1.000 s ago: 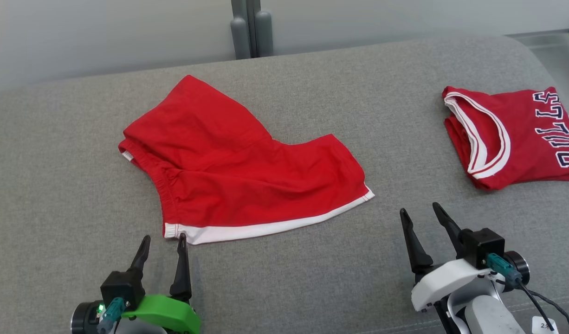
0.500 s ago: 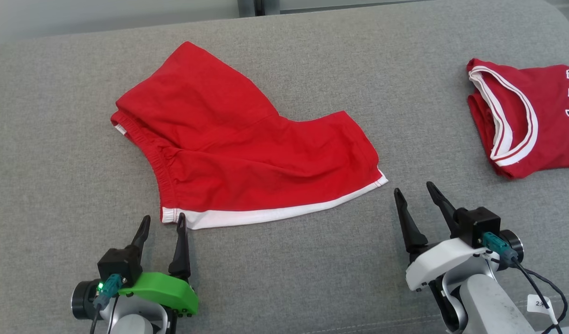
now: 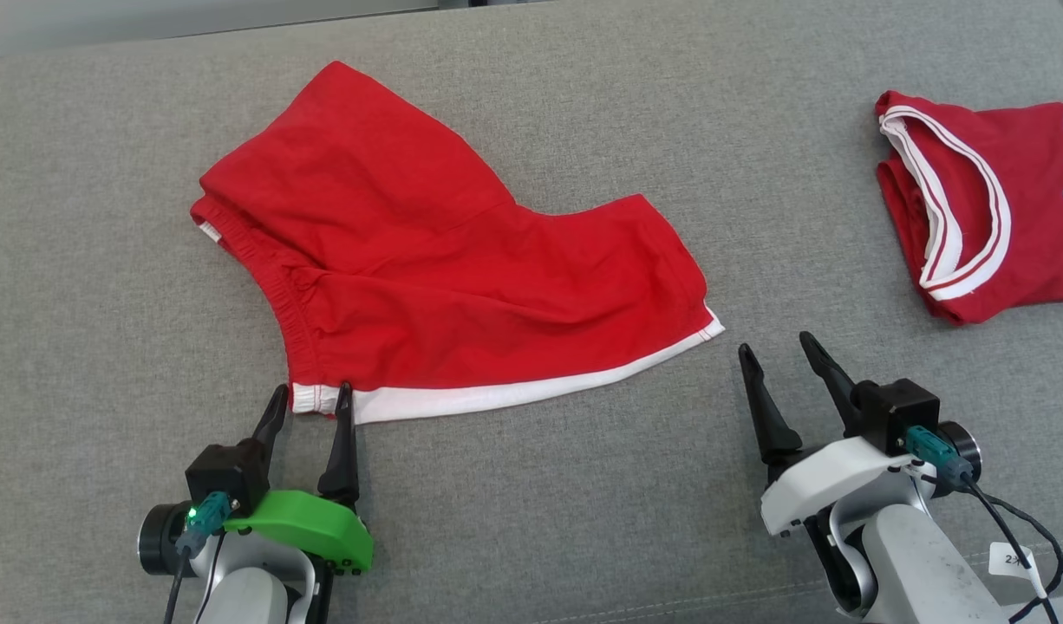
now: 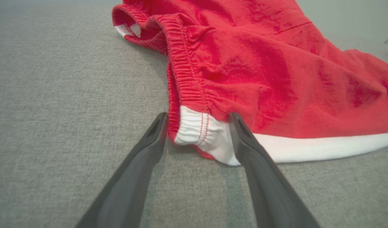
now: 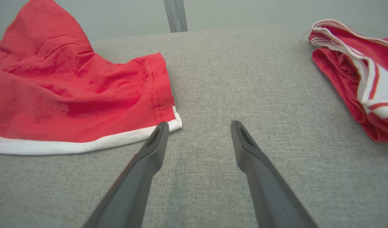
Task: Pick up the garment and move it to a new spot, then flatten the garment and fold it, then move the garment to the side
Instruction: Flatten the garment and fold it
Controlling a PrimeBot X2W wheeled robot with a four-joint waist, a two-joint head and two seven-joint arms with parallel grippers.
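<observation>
While the red shorts [image 3: 462,260] lay on the grey cushion [image 3: 107,260], the left gripper [image 3: 313,392] straddled their white corner, jaws spread; the right gripper [image 3: 775,344], also spread, sat beside the hem.

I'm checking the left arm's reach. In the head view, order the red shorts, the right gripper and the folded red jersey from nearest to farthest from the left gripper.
1. The red shorts with white trim: their waistband corner lies between the fingers of the open left gripper.
2. The right gripper: off to the right, past the shorts' hem corner.
3. The folded red-and-white jersey: far right.
</observation>
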